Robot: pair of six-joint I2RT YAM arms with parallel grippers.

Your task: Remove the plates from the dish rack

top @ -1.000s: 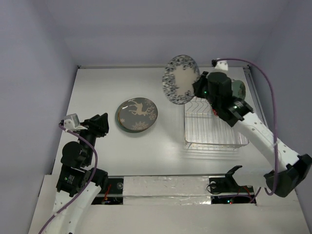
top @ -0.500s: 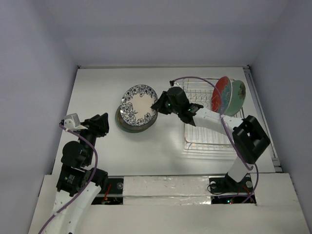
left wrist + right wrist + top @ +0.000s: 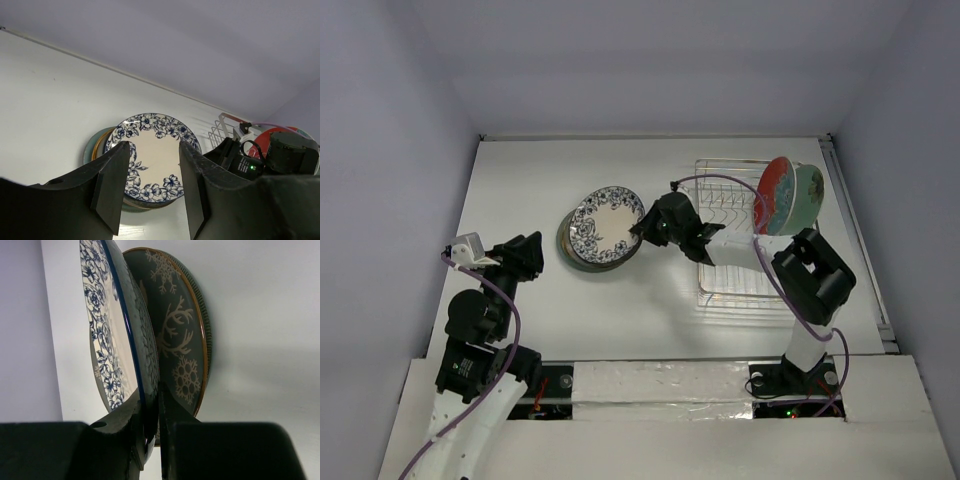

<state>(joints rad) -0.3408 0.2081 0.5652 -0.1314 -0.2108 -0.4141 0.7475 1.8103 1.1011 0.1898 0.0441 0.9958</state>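
Observation:
A blue-white floral plate (image 3: pixel 607 221) hangs tilted just above a dark deer plate (image 3: pixel 569 249) lying flat on the table. My right gripper (image 3: pixel 642 228) is shut on the floral plate's right rim; in the right wrist view the fingers (image 3: pixel 152 407) pinch the floral plate (image 3: pixel 107 340), with the deer plate (image 3: pixel 176 330) close behind. The wire dish rack (image 3: pixel 750 262) holds a red plate (image 3: pixel 775 195) and a mint green plate (image 3: pixel 808 194) upright at its far right. My left gripper (image 3: pixel 527 256) stands open and empty, left of the plates, and its camera shows the floral plate (image 3: pixel 155 150) beyond the gripper (image 3: pixel 154 150).
White walls close the table on the left, back and right. The right arm (image 3: pixel 800 280) reaches over the rack's near part. The rack's far end (image 3: pixel 225 131) shows in the left wrist view.
The right arm has carried the floral plate from above the rack leftward and down over the deer plate, then lowered it further. The left arm has not moved.

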